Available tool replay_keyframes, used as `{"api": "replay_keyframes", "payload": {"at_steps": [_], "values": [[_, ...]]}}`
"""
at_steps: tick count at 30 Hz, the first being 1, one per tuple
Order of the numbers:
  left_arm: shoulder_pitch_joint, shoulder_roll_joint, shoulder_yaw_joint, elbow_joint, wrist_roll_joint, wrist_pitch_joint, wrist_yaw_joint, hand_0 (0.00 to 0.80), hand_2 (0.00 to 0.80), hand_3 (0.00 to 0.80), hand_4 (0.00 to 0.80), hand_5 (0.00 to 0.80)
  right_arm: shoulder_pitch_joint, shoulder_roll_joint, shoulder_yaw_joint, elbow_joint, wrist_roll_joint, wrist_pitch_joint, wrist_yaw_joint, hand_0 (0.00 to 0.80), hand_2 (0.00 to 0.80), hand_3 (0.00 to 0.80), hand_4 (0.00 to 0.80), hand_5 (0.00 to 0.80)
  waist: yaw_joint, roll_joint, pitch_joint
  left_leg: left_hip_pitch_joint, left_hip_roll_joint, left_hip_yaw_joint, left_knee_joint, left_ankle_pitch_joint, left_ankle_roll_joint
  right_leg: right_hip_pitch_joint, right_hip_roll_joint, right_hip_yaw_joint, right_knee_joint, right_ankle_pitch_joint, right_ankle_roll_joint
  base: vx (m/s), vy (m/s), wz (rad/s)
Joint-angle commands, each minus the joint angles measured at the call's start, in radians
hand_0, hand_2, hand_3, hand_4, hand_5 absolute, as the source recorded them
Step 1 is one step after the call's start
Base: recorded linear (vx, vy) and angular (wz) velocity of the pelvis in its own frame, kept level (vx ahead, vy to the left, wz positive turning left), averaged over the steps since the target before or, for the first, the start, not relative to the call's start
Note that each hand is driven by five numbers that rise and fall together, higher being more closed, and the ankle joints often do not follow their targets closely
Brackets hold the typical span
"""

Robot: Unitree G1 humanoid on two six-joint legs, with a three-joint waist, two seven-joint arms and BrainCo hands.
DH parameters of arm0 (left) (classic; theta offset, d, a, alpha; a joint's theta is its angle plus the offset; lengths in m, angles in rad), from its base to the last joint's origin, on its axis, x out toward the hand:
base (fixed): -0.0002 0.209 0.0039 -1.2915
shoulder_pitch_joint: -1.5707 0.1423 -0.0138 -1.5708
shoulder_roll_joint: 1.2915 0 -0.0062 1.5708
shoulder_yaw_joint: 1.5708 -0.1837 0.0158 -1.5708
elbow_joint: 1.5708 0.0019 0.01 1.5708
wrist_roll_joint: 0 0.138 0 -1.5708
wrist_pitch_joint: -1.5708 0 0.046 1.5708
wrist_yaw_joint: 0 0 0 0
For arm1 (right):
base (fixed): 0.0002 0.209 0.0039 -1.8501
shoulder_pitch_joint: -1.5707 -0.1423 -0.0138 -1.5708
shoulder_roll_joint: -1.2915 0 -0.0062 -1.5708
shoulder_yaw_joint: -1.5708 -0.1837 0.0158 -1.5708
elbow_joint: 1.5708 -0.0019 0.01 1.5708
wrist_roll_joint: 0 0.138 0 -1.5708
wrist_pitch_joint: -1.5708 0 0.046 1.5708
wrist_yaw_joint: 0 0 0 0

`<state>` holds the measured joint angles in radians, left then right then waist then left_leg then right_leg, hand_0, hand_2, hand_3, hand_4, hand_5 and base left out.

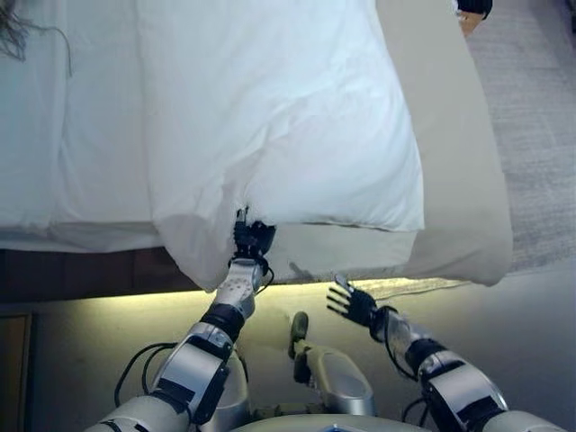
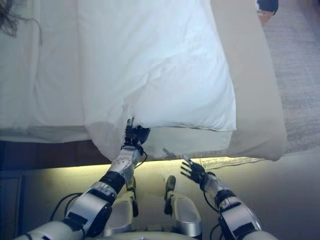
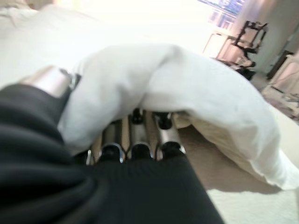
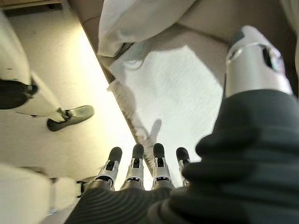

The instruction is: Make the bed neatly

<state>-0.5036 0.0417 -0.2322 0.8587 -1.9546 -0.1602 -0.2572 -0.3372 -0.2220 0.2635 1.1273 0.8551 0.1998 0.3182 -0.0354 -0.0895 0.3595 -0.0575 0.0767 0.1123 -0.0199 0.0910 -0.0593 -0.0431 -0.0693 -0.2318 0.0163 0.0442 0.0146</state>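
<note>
White duvet (image 1: 279, 108) hem sits pinched in the left hand (image 1: 253, 238); right hand (image 1: 353, 303), fingers spread at four o'clock, should grab next.

A grey rug (image 1: 531, 135) lies on the floor beside the bed. A dark chair (image 3: 250, 35) stands by a bright window (image 3: 224, 7) beyond.

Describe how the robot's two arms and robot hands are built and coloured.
Both arms are silver-grey shells with black bands at the joints. Each wrist and hand back wears a dark ribbed cover. The left robot hand and right robot hand have silver fingers with dark tips; the right thumb is silver only towards its end.
</note>
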Motion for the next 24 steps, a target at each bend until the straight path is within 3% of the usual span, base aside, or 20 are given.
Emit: {"api": "replay_keyframes", "payload": {"at_steps": [1, 11, 24], "values": [[0.022, 0.003, 0.086, -0.02, 0.048, -0.01, -0.077, 0.8, 0.8, 0.8, 0.8, 0.8, 0.045, -0.034, -0.04, 0.017, -0.038, -0.044, 0.024, 0.0, 0.0, 0.0, 0.0, 0.0, 0.027, 0.031, -0.074, 0.01, 0.016, -0.015, 0.047, -0.05, -0.026, 0.001, -0.078, -0.002, 0.101, -0.039, 0.081, 0.145, 0.077, 0.06], [0.189, 0.05, 0.205, -0.045, 0.167, 0.015, -0.031, 0.8, 0.8, 0.8, 0.8, 0.8, 0.139, -0.052, -0.116, 0.015, -0.063, -0.044, -0.021, 0.0, 0.0, 0.0, 0.0, 0.0, 0.076, 0.058, -0.195, 0.116, -0.009, -0.055, 0.004, -0.054, -0.025, 0.13, -0.081, -0.037, 0.056, -0.039, 0.084, 0.126, 0.04, 0.1], [0.357, 0.178, 0.398, 0.077, 0.391, 0.124, -0.073, 0.8, 0.8, 0.8, 0.8, 0.8, 0.143, -0.047, -0.185, 0.07, -0.103, -0.035, 0.017, 0.0, 0.0, 0.0, 0.0, 0.0, 0.159, 0.1, -0.282, 0.178, -0.039, -0.134, -0.054, -0.036, -0.017, 0.224, -0.07, -0.082, -0.005, -0.039, 0.077, 0.05, 0.011, 0.11]]}}
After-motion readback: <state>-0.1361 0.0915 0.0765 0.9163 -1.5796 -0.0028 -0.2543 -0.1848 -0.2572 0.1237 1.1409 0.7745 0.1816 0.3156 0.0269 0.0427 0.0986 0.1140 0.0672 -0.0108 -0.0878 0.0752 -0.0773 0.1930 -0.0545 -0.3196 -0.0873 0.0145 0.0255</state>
